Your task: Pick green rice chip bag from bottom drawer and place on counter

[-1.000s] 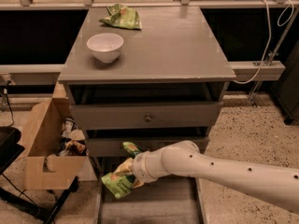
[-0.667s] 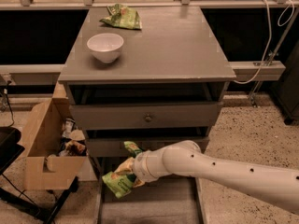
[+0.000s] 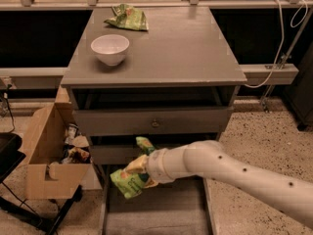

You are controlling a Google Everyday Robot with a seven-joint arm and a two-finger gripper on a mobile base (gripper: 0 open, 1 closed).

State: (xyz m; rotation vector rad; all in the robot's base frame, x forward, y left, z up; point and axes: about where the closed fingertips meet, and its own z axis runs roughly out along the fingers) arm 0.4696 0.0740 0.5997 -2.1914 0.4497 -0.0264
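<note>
My gripper (image 3: pixel 137 172) is at the end of the white arm that reaches in from the lower right. It is shut on the green rice chip bag (image 3: pixel 125 183) and holds it crumpled just above the left back of the open bottom drawer (image 3: pixel 161 212). The bag hangs mostly below the middle drawer's face, clear of the drawer floor. The grey counter (image 3: pixel 176 43) is the cabinet top, well above the gripper.
A white bowl (image 3: pixel 110 48) stands on the counter's left side. A paler green bag (image 3: pixel 126 17) lies at its back edge. The top drawer (image 3: pixel 152 121) is slightly open. An open cardboard box (image 3: pixel 48 156) with clutter stands on the floor left of the cabinet.
My gripper has lifted the bag slightly up and a little right, above the bottom drawer. Nothing on the counter has moved.
</note>
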